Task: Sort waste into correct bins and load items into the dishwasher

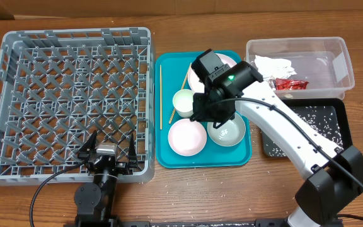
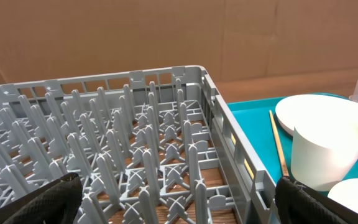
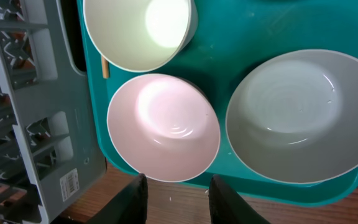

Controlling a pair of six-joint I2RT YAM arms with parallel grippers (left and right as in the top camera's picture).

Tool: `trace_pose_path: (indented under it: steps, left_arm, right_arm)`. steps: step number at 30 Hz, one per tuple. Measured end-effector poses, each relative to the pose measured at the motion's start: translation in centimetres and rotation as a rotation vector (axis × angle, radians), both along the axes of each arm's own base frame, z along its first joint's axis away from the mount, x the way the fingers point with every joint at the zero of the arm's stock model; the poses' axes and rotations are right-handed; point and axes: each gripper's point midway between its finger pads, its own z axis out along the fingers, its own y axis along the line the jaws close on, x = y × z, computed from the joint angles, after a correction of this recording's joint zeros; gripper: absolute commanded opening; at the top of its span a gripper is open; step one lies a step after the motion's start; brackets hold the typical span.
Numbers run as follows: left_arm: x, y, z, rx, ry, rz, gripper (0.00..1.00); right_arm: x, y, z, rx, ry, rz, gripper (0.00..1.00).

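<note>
1. Two fingers of the right hand (image 3: 178, 202) stand partly apart with nothing between them. They hang over the middle of the teal tray (image 3: 272, 37), just behind the small plate (image 3: 163, 127).
2. Close beside that plate sits the bowl (image 3: 303, 124), and the cup (image 3: 138, 31) stands just behind. All three are upright and empty.
3. These dishes look hard, glossy and breakable, yet light enough for one hand. Their smooth walls will likely slip, so I judge the safest hold is at the rim, one finger inside and one outside, squeezed gently.
4. The large plate (image 1: 197, 72) lies at the tray's far end, mostly hidden under the arm.
5. The chopsticks (image 1: 159, 94) lie along the tray's left side. They look thin, stiff and light, and are probably best pinched across the middle.
6. The left hand (image 1: 109, 150) is spread wide and holds nothing. It sits over the front edge of the grey rack (image 1: 68, 101), which has no dishes in it.
7. To the right of the tray, the napkin (image 1: 273, 65) and the red wrapper (image 1: 288, 84) lie in the clear tub (image 1: 333, 47).
8. Rice grains (image 1: 323, 123) are scattered in the black tray (image 1: 339, 107), and a few pale specks dot the worktop (image 1: 232, 195).
</note>
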Motion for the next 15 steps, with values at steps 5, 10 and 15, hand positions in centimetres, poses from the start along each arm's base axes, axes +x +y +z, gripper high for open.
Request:
trace_pose_path:
  steps: [5, 10, 15]
  left_arm:
    - [0.0, 0.0, 0.0, 0.0, 0.0, 0.0, 1.0]
    - [0.0, 0.0, 0.0, 0.0, 0.0, 0.0, 1.0]
    - [0.0, 0.0, 0.0, 0.0, 0.0, 0.0, 1.0]
  right_arm:
    - [0.0, 0.0, 0.0, 0.001, -0.001, 0.002, 0.34]
    - [0.3, 0.3, 0.1, 0.01, -0.015, 0.001, 0.35]
    - [1.8, 1.3, 0.6, 0.054, -0.077, 0.001, 0.38]
